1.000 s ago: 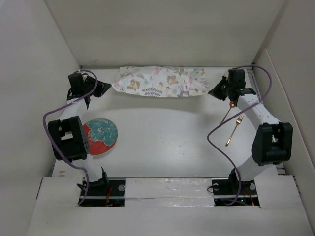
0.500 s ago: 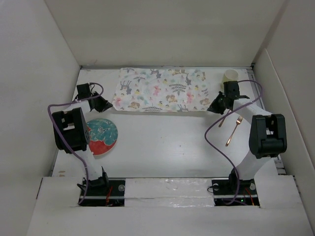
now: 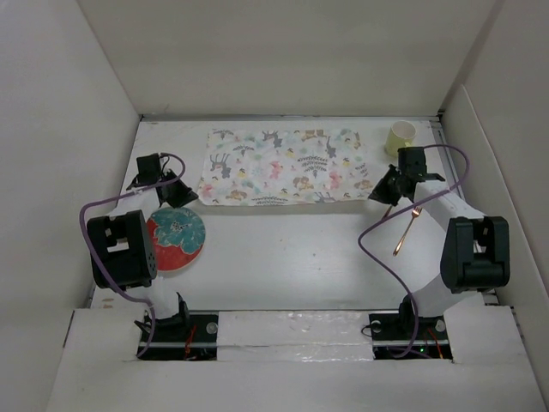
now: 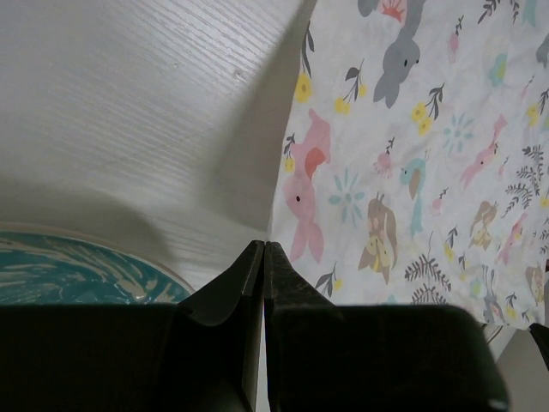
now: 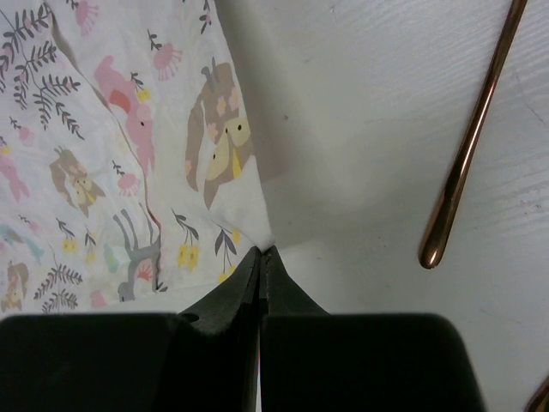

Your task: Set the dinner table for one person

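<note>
Two near corners of the printed mat (image 3: 283, 167) were pinched, one by the left pincer (image 3: 177, 194), one by the right pincer (image 3: 383, 190). The white desk (image 3: 283, 257) lay beneath them, walled in white. Letting go evenly would likely leave the mat flat. Left wrist: the jaws were closed on cloth, with the plate (image 4: 77, 275) to their left. Right wrist: the grip was the same, with a copper handle (image 5: 467, 146) to the right.

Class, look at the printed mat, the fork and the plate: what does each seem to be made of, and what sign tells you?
The printed mat: thin cloth, likely cotton, matte; it creases and lies limp. The fork: metal with a polished copper or rose-gold finish; it glints. The plate: probably glazed ceramic, though melamine is possible; smooth red and teal pattern.
</note>
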`<state>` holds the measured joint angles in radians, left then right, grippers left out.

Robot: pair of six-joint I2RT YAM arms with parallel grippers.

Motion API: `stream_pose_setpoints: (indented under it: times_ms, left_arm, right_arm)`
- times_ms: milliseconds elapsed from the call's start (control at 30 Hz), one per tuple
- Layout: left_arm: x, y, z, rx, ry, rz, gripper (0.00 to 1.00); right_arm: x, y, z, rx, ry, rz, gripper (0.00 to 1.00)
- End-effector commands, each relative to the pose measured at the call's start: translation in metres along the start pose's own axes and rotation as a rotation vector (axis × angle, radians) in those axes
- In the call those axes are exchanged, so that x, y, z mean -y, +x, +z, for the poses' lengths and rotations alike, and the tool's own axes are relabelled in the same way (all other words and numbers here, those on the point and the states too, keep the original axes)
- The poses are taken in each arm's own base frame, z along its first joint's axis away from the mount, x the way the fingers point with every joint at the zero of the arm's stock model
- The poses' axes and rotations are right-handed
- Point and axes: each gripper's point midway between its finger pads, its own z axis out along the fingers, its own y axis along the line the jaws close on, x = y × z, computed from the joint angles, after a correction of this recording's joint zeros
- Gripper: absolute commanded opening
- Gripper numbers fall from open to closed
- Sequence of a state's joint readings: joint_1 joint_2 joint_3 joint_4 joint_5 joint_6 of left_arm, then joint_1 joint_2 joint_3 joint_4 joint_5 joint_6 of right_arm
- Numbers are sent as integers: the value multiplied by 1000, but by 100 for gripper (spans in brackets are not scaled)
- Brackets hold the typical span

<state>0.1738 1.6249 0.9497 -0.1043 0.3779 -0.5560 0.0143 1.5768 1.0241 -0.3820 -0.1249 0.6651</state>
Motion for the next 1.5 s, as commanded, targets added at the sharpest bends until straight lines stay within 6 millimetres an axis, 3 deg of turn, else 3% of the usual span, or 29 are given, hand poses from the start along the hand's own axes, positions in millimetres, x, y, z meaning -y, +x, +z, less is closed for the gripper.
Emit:
stream_pose_setpoints:
  times_ms: [0,400,433,467,500,533,633,733,800,833,900,933,1000,1033,1067,1133,1167,1200,1233,1267,1333,1367,1467]
  left_arm:
    - [-3,-1,-15,27,-21,40,0]
    - [-16,20,-20,-14,-44,46,0]
    - [-14,18,-21,-10,-40,48,0]
    - [-10,15,-23,-5,-29,52,11]
    - [-10,17,-23,-12,-30,51,12]
    - [-4,11,-26,5,-17,57,21]
    - [15,-2,-40,36,26,70,32]
    - [44,-17,-59,90,76,107,35]
    - [63,-21,-71,119,96,142,34]
    - [83,-31,-86,168,130,175,31]
    - [112,-28,-100,193,178,234,27]
    - [133,-34,-118,236,220,271,18]
    - [159,-25,-132,248,259,325,11]
    - [172,-27,-148,276,290,344,1]
    - [175,-27,-155,281,301,345,0]
    - [186,-23,-181,312,368,354,0]
    - [190,-23,-191,334,391,359,0]
    - [192,-21,-200,352,412,367,0]
    - [194,-18,-216,377,438,384,0]
    - [190,-13,-219,368,427,388,0]
    - [189,-3,-224,367,420,417,0]
    - [191,10,-224,358,414,446,0]
    - [184,30,-223,323,441,474,19]
  right_arm:
    - [10,1,-13,21,26,-18,0]
    - [20,11,-14,2,54,-20,0]
    - [19,11,-14,2,52,-20,3]
    - [19,8,-14,8,57,-20,13]
    - [18,7,-15,12,57,-19,13]
    - [17,5,-16,15,55,-19,23]
    - [4,-2,-27,35,26,-31,40]
    - [-23,-9,-48,77,-36,-66,48]
    - [-49,-12,-67,111,-127,-104,48]
    - [-62,-10,-74,117,-172,-126,35]
    - [-98,12,-86,80,-292,-196,9]
    - [-111,21,-91,66,-338,-221,0]
    - [-150,62,-100,1,-464,-275,0]
    - [-163,79,-101,-27,-506,-289,0]
    - [-188,111,-110,-68,-592,-311,0]
    - [-210,148,-107,-140,-642,-306,0]
    - [-223,162,-107,-153,-682,-313,2]
    - [-237,191,-113,-202,-720,-342,9]
    - [-245,207,-113,-234,-742,-351,26]
    - [-254,226,-99,-268,-748,-356,34]
    - [-274,262,-103,-341,-795,-397,53]
    - [-276,282,-84,-382,-778,-410,55]
    - [-301,321,-83,-448,-820,-421,59]
